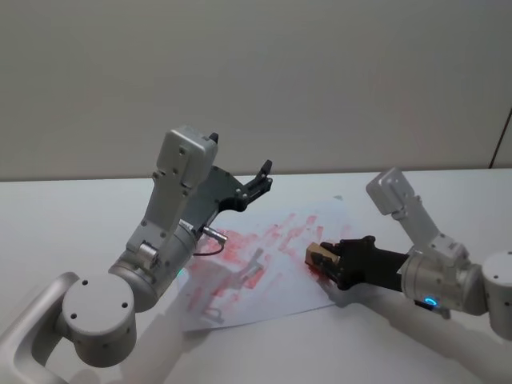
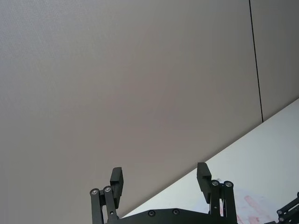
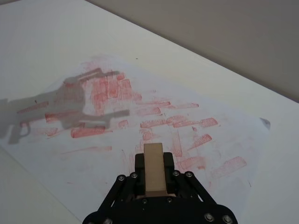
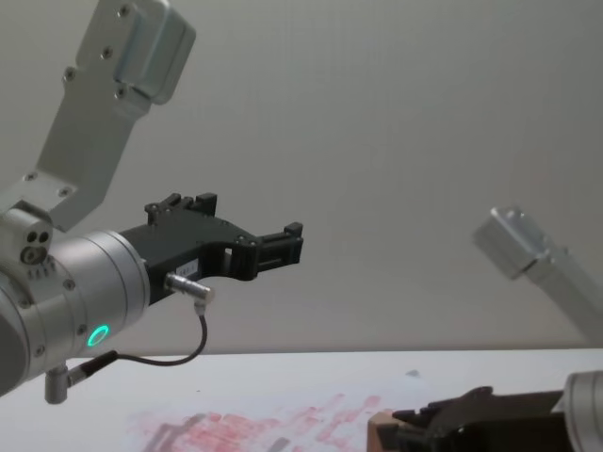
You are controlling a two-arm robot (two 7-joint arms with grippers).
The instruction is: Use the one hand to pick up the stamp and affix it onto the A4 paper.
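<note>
stamp: small tan wooden block [image 1: 318,254], held low over the right part of the A4 paper [image 1: 240,308]; we cannot tell if its face touches the sheet
right gripper: [image 1: 326,261] fingers pressed onto the stamp's two sides, reaching in from the right
handling: we judge the block light, stiff and not fragile; the bare wood may slip a bit, so grip the flat side faces and keep off the inked face
A4 paper: thin and limp, flat on the white table [image 1: 80,216], covered in red prints; we think it may cling to the ink when the stamp lifts
left gripper: [image 1: 260,178] raised in the air over the paper's far side, fingers spread, holding nothing
right wrist view: shows the stamp's back [image 3: 154,168] between the fingers and the prints ahead of it, which the head view blurs together
chest view: shows from the side how high the left gripper [image 4: 287,240] hangs above the table
left wrist view: shows the gap between its fingertips [image 2: 117,176] against the wall
</note>
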